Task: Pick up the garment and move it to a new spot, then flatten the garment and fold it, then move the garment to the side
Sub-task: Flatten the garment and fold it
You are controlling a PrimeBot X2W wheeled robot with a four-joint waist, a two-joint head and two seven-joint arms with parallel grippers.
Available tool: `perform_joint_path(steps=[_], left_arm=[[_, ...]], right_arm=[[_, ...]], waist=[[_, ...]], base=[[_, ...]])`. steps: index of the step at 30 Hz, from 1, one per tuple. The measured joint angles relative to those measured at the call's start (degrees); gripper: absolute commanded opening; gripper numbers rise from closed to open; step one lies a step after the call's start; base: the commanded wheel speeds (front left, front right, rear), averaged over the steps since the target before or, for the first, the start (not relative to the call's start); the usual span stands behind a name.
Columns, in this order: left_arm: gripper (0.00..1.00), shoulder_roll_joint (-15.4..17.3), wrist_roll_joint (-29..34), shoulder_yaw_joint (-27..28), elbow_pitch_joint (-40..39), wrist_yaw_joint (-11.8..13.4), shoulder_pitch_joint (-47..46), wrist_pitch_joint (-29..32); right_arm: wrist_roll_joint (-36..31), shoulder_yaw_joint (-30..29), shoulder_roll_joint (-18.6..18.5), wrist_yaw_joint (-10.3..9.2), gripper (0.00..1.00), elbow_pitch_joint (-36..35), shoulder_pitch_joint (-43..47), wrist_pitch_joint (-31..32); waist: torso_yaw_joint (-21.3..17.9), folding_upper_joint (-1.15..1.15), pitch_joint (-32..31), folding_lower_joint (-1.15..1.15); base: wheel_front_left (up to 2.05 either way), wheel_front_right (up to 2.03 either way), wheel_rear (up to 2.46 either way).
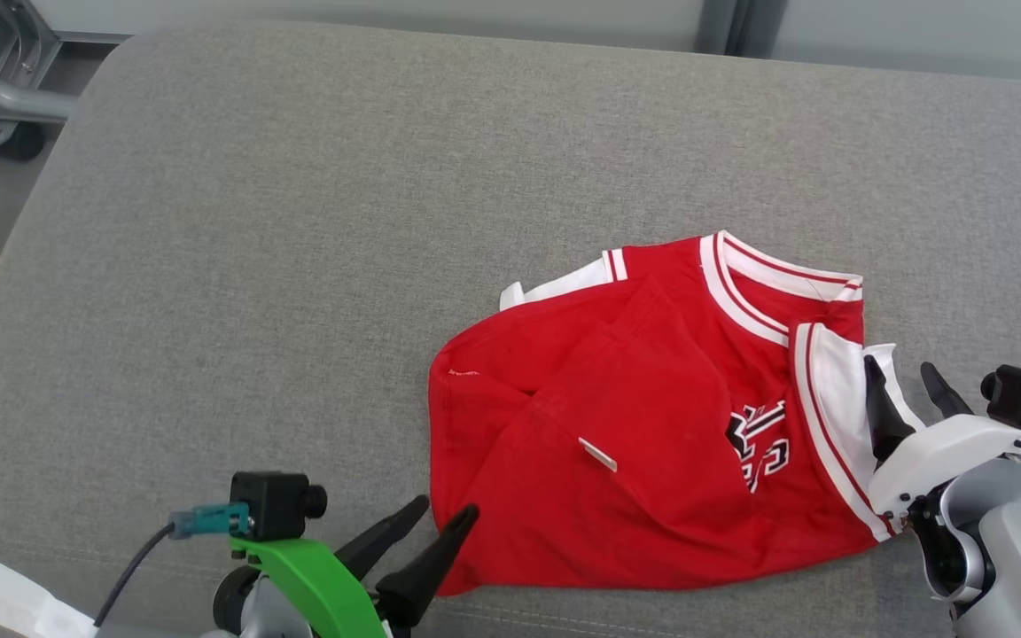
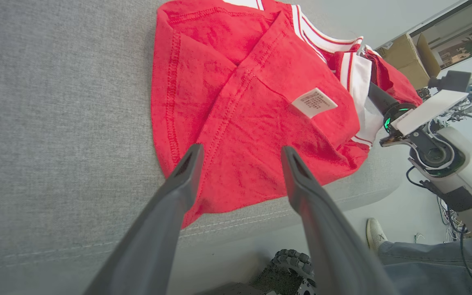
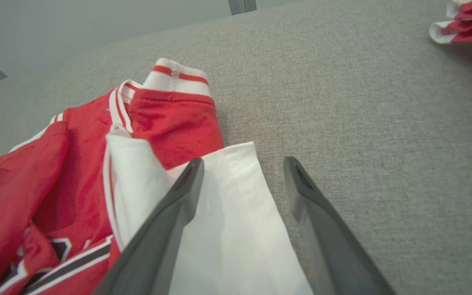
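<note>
Grey woven cloth covers the big soft cushion (image 1: 298,266) in the head view. The garment (image 1: 652,425), a red jersey with white and red stripes, lies crumpled right of the middle of the frame, on the cushion. Its cloth is thin and wrinkly, and black letters with white edges peek out of a fold. A small white tag (image 1: 597,454) sits on it. At the lower left, the left gripper (image 1: 450,507) on its green bracket (image 1: 315,567) points up and to the right. Its two dark pointy fingers are spread apart, with one tip at the jersey's bottom corner. At the right edge, the right gripper (image 1: 899,368) points up, fingers apart, one over the white panel (image 1: 838,390).

In the left wrist view, the left gripper (image 2: 242,153) is spread wide and grips nothing. Fuzzy red cloth with stitched seams shows in the gap. A person's shoe (image 2: 375,233) is at the lower right.

In the right wrist view, the right gripper (image 3: 244,164) is wide too, and it holds nothing. Its left finger is over the smooth white panel, and the other is over bare grey weave. A smaller red bunch (image 3: 469,24) sits in the upper right corner.
</note>
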Motion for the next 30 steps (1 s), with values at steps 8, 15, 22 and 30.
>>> perform_joint_path(steps=[8, 15, 22, 30], left_arm=[[1.0, -0.12, -0.36, 2.9, -6.68, -2.04, -8.25, 0.78], [1.0, -2.24, -0.37, 0.25, -0.03, -2.55, -11.89, 4.59], [1.0, -3.42, 0.35, -1.96, 6.25, -2.59, -14.42, 7.55], [1.0, -3.57, 3.23, -3.38, 13.81, -3.13, -18.01, 8.98]], right_arm=[[0.0, 0.4, 0.12, -0.01, 1.0, -1.77, 0.01, 1.03], [-0.11, 2.19, 1.49, -0.01, 1.0, -2.68, -0.02, 1.96], [-0.12, 2.85, 2.21, -0.04, 1.0, -3.65, -0.08, 2.03], [-0.12, 3.1, 3.45, -0.11, 1.0, -4.0, -0.15, 2.01]], waist=[[-1.42, 0.0, 1.01, 0.0], [-3.44, 0.0, 2.07, 0.0], [-6.58, 0.0, 3.16, 0.0], [-9.94, 0.0, 4.69, 0.0]], base=[[0.0, 0.0, 0.0], [0.0, 0.0, 0.0], [0.0, 0.0, 0.0], [0.0, 0.0, 0.0]])
